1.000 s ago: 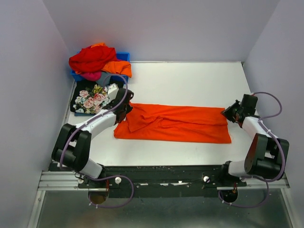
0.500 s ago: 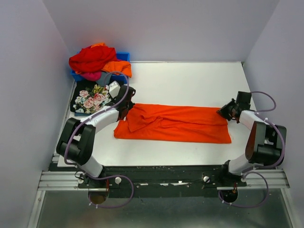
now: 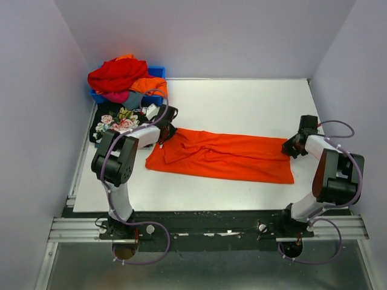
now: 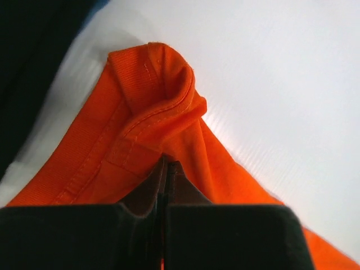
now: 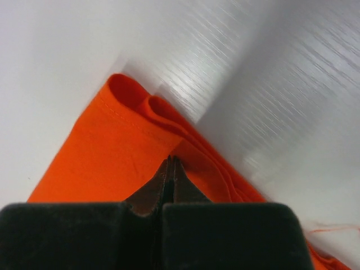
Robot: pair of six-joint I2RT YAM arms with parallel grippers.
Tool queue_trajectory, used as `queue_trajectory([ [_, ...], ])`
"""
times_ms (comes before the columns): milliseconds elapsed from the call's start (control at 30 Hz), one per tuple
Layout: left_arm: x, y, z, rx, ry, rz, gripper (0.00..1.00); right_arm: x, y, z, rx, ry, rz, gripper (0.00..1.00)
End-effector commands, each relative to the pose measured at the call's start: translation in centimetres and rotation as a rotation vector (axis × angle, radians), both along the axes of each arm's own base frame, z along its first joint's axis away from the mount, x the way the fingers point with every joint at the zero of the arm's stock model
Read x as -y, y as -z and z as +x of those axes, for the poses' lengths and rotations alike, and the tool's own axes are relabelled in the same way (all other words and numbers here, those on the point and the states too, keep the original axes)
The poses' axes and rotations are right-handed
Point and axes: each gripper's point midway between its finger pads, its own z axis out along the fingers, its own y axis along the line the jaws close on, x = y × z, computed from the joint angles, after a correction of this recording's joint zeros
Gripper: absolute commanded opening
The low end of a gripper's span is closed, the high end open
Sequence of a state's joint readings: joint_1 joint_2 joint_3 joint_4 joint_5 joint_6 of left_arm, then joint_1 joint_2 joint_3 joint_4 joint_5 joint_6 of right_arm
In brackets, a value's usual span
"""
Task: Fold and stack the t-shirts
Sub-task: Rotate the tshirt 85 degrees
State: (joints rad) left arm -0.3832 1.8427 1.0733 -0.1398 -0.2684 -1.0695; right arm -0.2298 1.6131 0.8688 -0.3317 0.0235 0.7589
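Observation:
A plain bright orange t-shirt [image 3: 221, 156] lies folded into a long strip across the middle of the white table. My left gripper [image 3: 166, 134] is shut on the strip's far left corner, where the cloth bunches up [image 4: 152, 84]. My right gripper [image 3: 291, 146] is shut on the far right corner [image 5: 135, 112], which is lifted a little. A black t-shirt with pink rose print [image 3: 116, 125] lies folded at the far left. Red, orange, pink and grey t-shirts [image 3: 121, 75] are heaped at the back left.
A blue plastic bin [image 3: 158, 71] stands under the heap of shirts at the back left corner. Grey walls enclose the table on the left, back and right. The table's front edge [image 3: 199, 210] runs just beyond the arm bases.
Both grippers moved onto the orange shirt's far corners, already shut. The left elbow swung toward the back; the shirt's left end is drawn up and slightly skewed.

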Motion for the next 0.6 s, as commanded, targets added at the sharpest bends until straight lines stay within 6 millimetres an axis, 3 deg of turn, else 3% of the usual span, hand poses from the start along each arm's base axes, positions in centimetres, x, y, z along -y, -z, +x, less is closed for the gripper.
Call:
queue_trajectory([
  [0, 1.3, 4.2, 0.3, -0.153, 0.035, -0.017, 0.0, 0.3, 0.2, -3.1, -0.065, 0.012, -0.08, 0.01],
  [133, 1.6, 4.3, 3.2, -0.15, 0.056, 0.029, 0.0, -0.6, 0.7, -4.8, -0.162, -0.016, -0.15, 0.01],
  [300, 2.7, 3.5, 8.2, -0.139, 0.12, 0.072, 0.0, -1.7, 1.5, -7.2, -0.25, -0.05, -0.153, 0.01],
  [400, 4.6, 3.9, 11.0, -0.132, 0.209, 0.065, 0.0, -3.2, 0.1, -7.6, -0.206, -0.088, -0.14, 0.01],
  [467, 5.7, 4.0, 12.7, -0.162, 0.248, 0.062, 0.0, -5.4, -1.0, -7.4, -0.16, -0.175, -0.162, 0.01],
  [567, 6.2, 4.6, 13.7, -0.173, 0.262, 0.078, 0.0, -7.1, -1.4, -8.9, -0.185, -0.205, -0.179, 0.01],
])
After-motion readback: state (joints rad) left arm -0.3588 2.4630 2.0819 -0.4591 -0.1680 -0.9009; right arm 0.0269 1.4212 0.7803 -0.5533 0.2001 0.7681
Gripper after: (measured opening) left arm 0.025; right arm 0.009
